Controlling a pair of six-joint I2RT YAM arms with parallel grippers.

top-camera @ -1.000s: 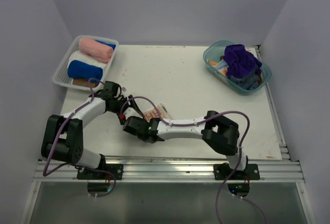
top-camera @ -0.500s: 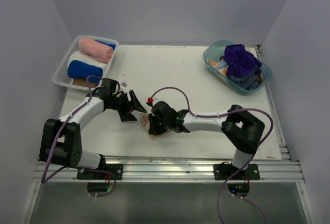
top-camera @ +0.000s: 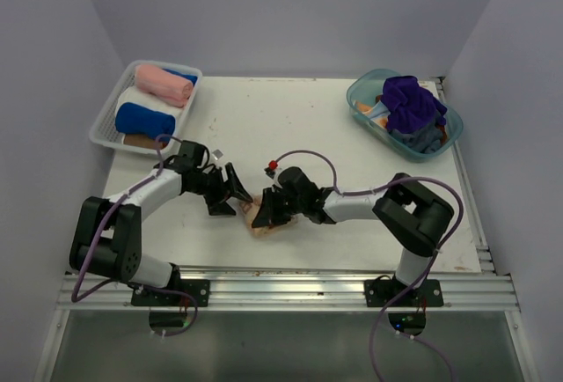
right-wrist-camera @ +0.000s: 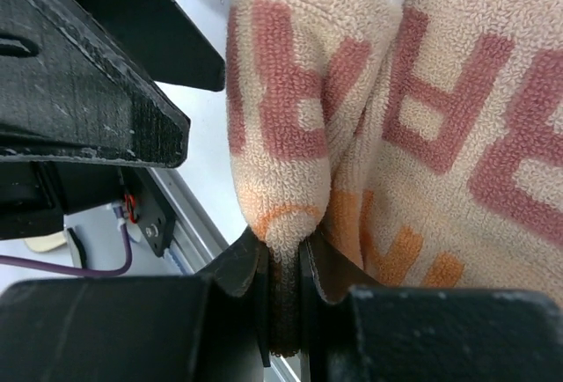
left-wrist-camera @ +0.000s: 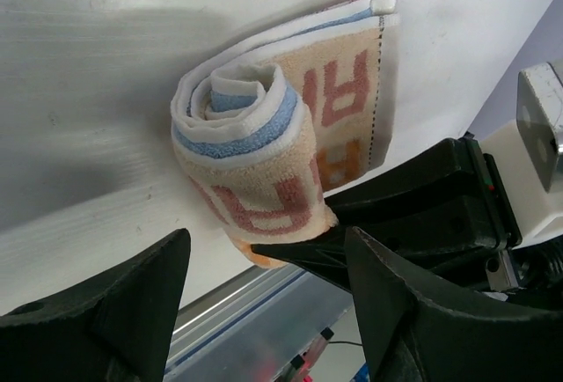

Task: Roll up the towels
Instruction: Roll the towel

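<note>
A cream, orange and light-blue printed towel [left-wrist-camera: 255, 144] lies rolled on the white table near the front edge [top-camera: 260, 224]. My right gripper [right-wrist-camera: 283, 254] is shut on a fold at the roll's outer end [right-wrist-camera: 299, 109], reaching in from the right [top-camera: 266, 212]. Just left of the roll, my left gripper [top-camera: 237, 195] is open, its fingers [left-wrist-camera: 132, 312] spread wide and touching nothing. Pink [top-camera: 163, 84], white [top-camera: 141, 100] and blue [top-camera: 143, 120] towels sit rolled in the basket. A purple towel [top-camera: 412, 105] lies unrolled in the tub.
The white mesh basket [top-camera: 101, 131] stands at the back left. The clear teal tub [top-camera: 356, 100] at the back right holds more crumpled cloth. The metal rail of the table's front edge [top-camera: 290, 281] runs close in front of the roll.
My right gripper has turned, still holding the towel. The left gripper has opened wider.
</note>
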